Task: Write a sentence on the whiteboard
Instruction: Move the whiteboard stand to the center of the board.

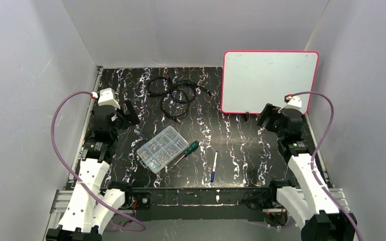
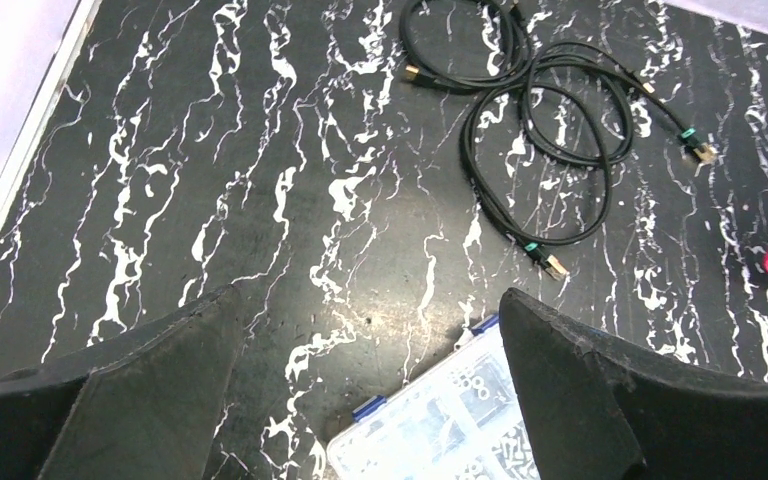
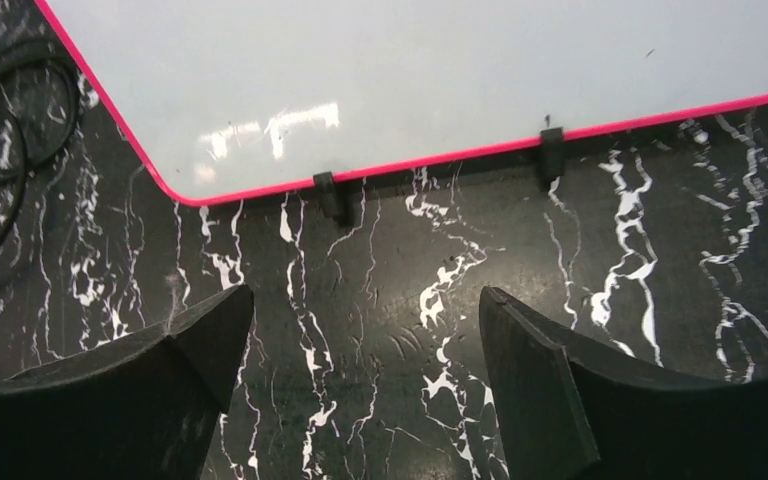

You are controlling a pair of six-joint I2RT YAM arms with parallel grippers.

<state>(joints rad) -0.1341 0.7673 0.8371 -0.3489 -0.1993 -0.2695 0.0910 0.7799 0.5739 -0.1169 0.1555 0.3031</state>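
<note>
1. The left gripper (image 1: 128, 112) hangs over the left side of the table (image 1: 231, 135), its wrist pitched forward and down. Its fingers are spread wide with nothing between them.
2. The right gripper (image 3: 365, 292) is poised well above bare tabletop just short of the whiteboard's near edge. Its fingers are likewise wide apart and empty.
3. One whiteboard (image 1: 269, 80) sits at the far right corner of the table. It has a glossy white face and a thin pink-red frame with rounded corners.
4. Two small black clips (image 3: 330, 190) are on the board's near edge.
5. Near the table's centre are one clear plastic compartment box (image 1: 162, 148), one green-handled screwdriver (image 1: 188, 149) and one slim marker (image 1: 214, 166).
6. Black cables (image 1: 176, 95) lie coiled at the far centre. Their number cannot be told.
7. The table surface is black with white marbled veins.
</note>
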